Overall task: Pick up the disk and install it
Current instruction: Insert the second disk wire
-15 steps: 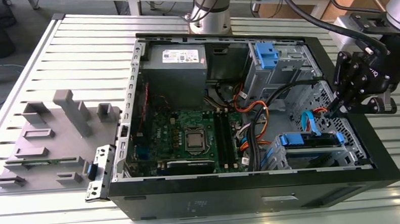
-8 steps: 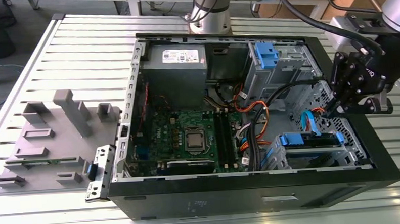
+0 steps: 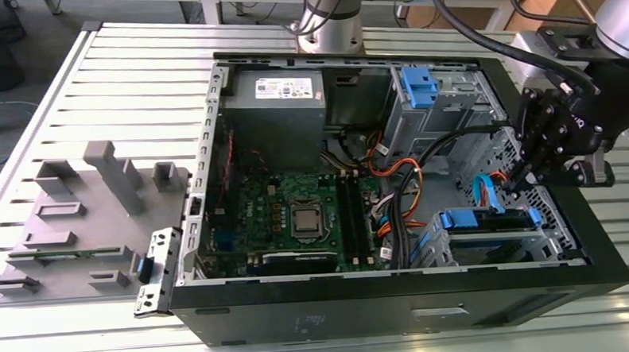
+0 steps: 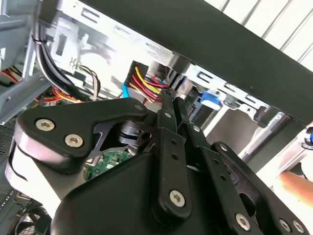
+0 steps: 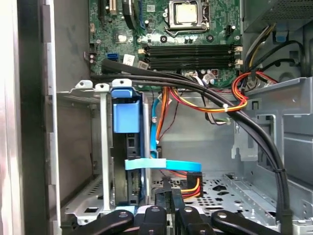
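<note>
A: Where is the disk [image 5: 128,161]?

B: It sits edge-on in the metal drive cage [image 5: 100,147] at the case's [image 3: 405,299] front lower corner, its blue carrier frame wrapped around it. In the exterior view I see its blue tab [image 3: 474,218] in that bay. The silver face and the label are hidden; only the edge shows.

A: And the gripper [image 4: 171,105]?

B: It hangs inside the case just beside that cage, near the blue data cable [image 5: 164,165]. In the second wrist view the fingers [image 4: 166,112] lie nearly closed with something between them. Its own black linkage blocks much of what lies below.

A: Any writing?

B: A white sticker on the grey power supply [image 3: 279,98], too small to make out.

A: Counts?

B: Two blue carriers: one with the disk, another higher in the upper bay [image 3: 417,88]. One processor [image 3: 306,220] on the motherboard [image 3: 284,201]. Several grey fixture blocks [image 3: 93,209] stand on the slatted desk [image 3: 130,81], at the exterior view's left. A bundle of black cables [image 5: 234,117] crosses the cage.
</note>
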Action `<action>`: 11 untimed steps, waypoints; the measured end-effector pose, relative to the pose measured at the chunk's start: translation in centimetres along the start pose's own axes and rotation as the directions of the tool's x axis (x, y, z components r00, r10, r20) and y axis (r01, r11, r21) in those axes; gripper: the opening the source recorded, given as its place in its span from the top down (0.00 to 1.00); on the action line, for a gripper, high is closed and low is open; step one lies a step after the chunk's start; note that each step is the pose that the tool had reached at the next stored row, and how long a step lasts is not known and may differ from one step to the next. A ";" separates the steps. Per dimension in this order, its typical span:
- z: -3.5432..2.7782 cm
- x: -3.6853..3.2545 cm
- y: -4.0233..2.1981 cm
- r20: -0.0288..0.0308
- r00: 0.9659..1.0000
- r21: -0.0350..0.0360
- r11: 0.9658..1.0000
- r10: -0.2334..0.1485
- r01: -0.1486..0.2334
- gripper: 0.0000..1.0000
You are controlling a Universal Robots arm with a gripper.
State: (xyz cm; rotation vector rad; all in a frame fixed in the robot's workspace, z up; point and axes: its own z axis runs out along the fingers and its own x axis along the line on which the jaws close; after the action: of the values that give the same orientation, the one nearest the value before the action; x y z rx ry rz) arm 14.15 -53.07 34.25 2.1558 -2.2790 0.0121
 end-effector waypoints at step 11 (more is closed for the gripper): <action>0.04 1.98 0.18 0.000 1.000 0.001 1.000 0.000 0.000 0.84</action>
State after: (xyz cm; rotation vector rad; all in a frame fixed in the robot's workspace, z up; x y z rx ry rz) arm 13.86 -55.04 34.22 2.1560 -2.2794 0.0127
